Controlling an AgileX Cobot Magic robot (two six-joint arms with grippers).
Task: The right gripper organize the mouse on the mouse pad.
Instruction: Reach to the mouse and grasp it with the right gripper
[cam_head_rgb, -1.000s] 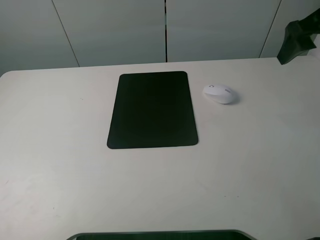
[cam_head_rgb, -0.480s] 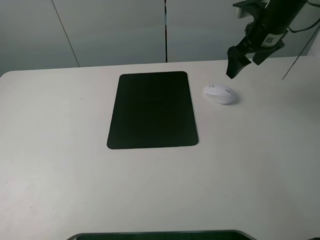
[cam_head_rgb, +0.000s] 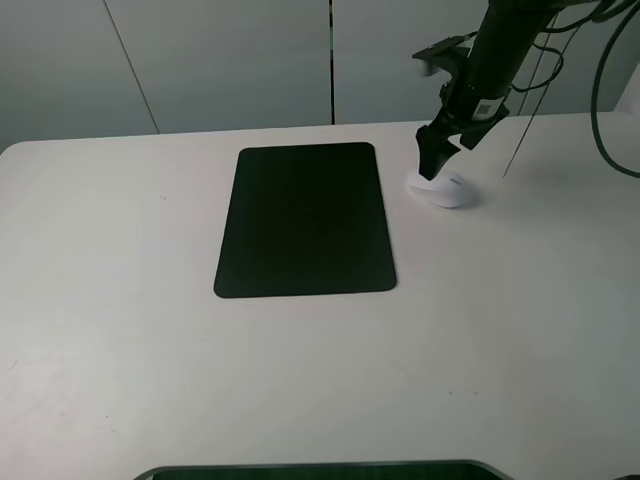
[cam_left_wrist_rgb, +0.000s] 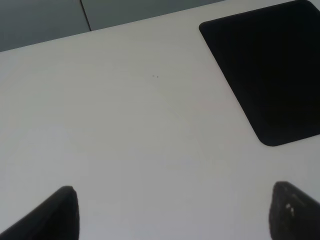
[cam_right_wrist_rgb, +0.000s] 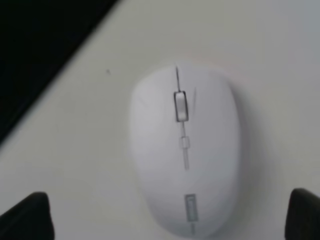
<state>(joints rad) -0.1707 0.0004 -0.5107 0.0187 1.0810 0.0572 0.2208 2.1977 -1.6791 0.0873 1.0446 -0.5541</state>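
Observation:
The white mouse (cam_head_rgb: 447, 190) lies on the table a little to the right of the black mouse pad (cam_head_rgb: 305, 220), apart from it. My right gripper (cam_head_rgb: 433, 166) hangs right over the mouse, jaws pointing down. In the right wrist view the gripper (cam_right_wrist_rgb: 165, 217) is open, with one dark fingertip on each side of the mouse (cam_right_wrist_rgb: 185, 150), which lies below them with room on both sides; the pad's corner (cam_right_wrist_rgb: 35, 45) shows beside it. My left gripper (cam_left_wrist_rgb: 172, 215) is open and empty above bare table, with the pad (cam_left_wrist_rgb: 270, 65) ahead of it.
The white table (cam_head_rgb: 300, 380) bears only the pad and the mouse. A dark rounded edge (cam_head_rgb: 320, 470) shows at the table's front. Grey wall panels stand behind. Black cables (cam_head_rgb: 600, 90) hang at the far right.
My right arm has come in from the upper right corner, moving left and down, and its gripper now stands over the mouse. Mouse and pad have not moved.

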